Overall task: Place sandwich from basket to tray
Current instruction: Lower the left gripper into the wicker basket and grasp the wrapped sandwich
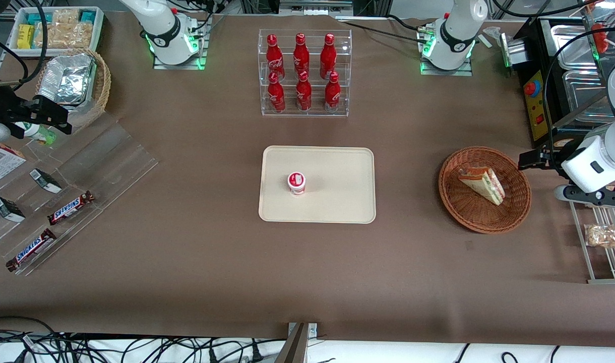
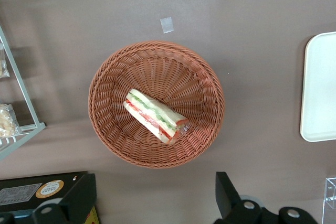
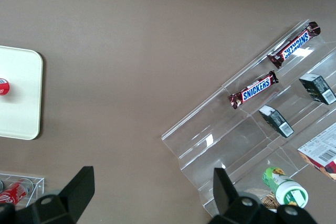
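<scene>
The sandwich [image 1: 484, 184] lies on its side in the basket [image 1: 519, 212], its layers of red and green filling showing through clear wrap. In the front view the basket sits at the right of the frame, level with the tray [image 1: 337, 201], which lies at the centre; the 2 are well apart on the brown table [image 1: 186, 262].

The gripper [image 1: 532, 159] shows in the front view just beside the basket's upper right rim, at the working arm's end of the table. In the left wrist view, the gripper [image 2: 156, 203] looks straight down from above the basket [image 2: 110, 129], with its 2 dark fingers [image 2: 79, 195] spread wide and nothing between them. The sandwich [image 2: 156, 116] lies in the middle of the basket, clear of both fingers and touching neither; the gap between them lines up roughly with the sandwich.

On the tray stands 1 small white cup with a red lid [image 1: 296, 182]. At the upper centre of the front view, a clear rack [image 1: 304, 113] holds 6 red bottles [image 1: 301, 53].
</scene>
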`<state>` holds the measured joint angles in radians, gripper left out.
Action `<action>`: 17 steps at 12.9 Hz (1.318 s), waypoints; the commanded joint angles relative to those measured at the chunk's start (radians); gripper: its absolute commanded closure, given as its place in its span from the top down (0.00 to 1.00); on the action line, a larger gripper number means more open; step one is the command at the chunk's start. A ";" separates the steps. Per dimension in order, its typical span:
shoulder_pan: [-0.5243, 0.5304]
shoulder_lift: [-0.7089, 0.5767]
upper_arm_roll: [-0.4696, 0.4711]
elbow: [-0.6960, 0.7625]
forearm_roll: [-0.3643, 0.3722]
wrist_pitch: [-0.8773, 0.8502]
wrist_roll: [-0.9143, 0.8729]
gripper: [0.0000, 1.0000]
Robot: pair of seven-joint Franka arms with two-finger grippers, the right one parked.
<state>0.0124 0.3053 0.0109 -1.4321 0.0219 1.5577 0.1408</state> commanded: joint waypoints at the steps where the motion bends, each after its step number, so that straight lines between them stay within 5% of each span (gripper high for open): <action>1: -0.006 0.015 -0.002 0.036 0.026 -0.019 -0.013 1.00; 5: -0.018 0.027 -0.006 0.035 0.055 -0.021 -0.049 1.00; 11: 0.041 0.061 0.000 -0.046 0.059 0.010 -0.387 1.00; 13: 0.041 0.054 -0.005 -0.181 0.059 0.152 -0.637 1.00; 17: 0.041 -0.003 -0.006 -0.442 0.059 0.422 -0.728 1.00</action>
<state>0.0533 0.3757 0.0076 -1.7339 0.0692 1.8793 -0.5493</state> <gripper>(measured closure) 0.000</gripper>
